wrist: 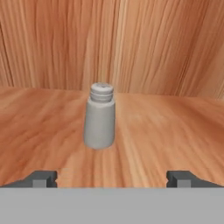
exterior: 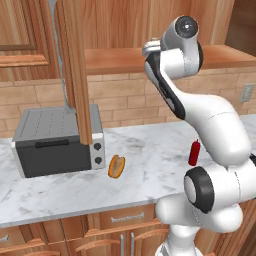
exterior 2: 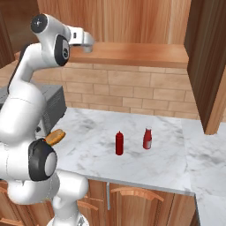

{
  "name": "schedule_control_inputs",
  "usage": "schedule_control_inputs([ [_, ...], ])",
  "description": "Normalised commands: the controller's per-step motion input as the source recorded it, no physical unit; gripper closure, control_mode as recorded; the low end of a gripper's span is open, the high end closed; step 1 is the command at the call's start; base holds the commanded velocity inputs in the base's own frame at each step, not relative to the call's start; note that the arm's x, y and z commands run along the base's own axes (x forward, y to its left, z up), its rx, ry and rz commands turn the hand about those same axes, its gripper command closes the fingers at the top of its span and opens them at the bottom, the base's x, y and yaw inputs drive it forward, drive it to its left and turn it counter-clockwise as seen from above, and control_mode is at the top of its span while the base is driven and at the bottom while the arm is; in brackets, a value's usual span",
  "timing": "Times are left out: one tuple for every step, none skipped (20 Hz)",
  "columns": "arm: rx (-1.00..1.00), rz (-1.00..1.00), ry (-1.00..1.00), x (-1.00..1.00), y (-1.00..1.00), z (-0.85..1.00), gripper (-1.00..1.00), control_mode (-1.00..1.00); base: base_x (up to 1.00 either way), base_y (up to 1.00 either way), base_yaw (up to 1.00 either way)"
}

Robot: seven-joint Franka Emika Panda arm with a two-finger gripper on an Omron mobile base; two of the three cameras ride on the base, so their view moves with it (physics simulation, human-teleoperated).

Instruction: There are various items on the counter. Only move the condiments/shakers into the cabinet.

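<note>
The small grey shaker [wrist: 100,118] stands upright on the wooden shelf of the cabinet [wrist: 166,131], a short way in front of my gripper [wrist: 111,179]. The gripper is open, its two fingertips [wrist: 41,178] wide apart, with nothing between them and no contact with the shaker. In the right base view the hand [exterior 2: 84,39] is raised to the shelf's [exterior 2: 132,54] front edge. Two red bottles [exterior 2: 119,143] [exterior 2: 147,138] stand upright on the marble counter [exterior 2: 88,152]. One red bottle [exterior: 194,153] also shows beside the arm. The orange-brown bun [exterior: 116,166] lies on the counter.
A grey toaster oven [exterior: 55,145] sits at the left of the counter [exterior: 150,150], next to the bun. The tall narrow cabinet door [exterior: 77,70] hangs open above it. A second wooden door [exterior 2: 207,57] stands at the far right. Drawers [exterior: 120,220] run below the counter.
</note>
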Motion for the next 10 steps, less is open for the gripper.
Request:
schedule_control_inputs([
  [0.07, -0.15, 0.00, -1.00, -0.04, -0.01, -1.00, -1.00, 0.00, 0.00, 0.00],
  [0.07, -0.15, 0.00, -1.00, -0.05, -0.01, -1.00, -1.00, 0.00, 0.00, 0.00],
  [0.06, -0.15, 0.00, -1.00, -0.06, -0.04, -1.00, -1.00, 0.00, 0.00, 0.00],
  [0.06, -0.15, 0.02, -1.00, -0.09, -0.07, -1.00, -1.00, 0.00, 0.00, 0.00],
  [0.07, -0.16, 0.04, -1.00, -0.11, -0.06, -1.00, -1.00, 0.00, 0.00, 0.00],
  [0.09, -0.17, 0.07, -1.00, -0.15, -0.07, -1.00, -1.00, 0.00, 0.00, 0.00],
  [0.11, -0.18, 0.13, -1.00, -0.23, -0.09, -1.00, -1.00, 0.00, 0.00, 0.00],
  [0.16, -0.18, 0.22, -1.00, -0.37, -0.09, -1.00, -1.00, 0.00, 0.00, 0.00],
  [0.16, -0.17, 0.28, -1.00, -0.41, -0.09, -1.00, -1.00, 0.00, 0.00, 0.00],
  [0.15, -0.17, 0.33, -1.00, -0.46, -0.12, -1.00, -1.00, 0.00, 0.00, 0.00],
])
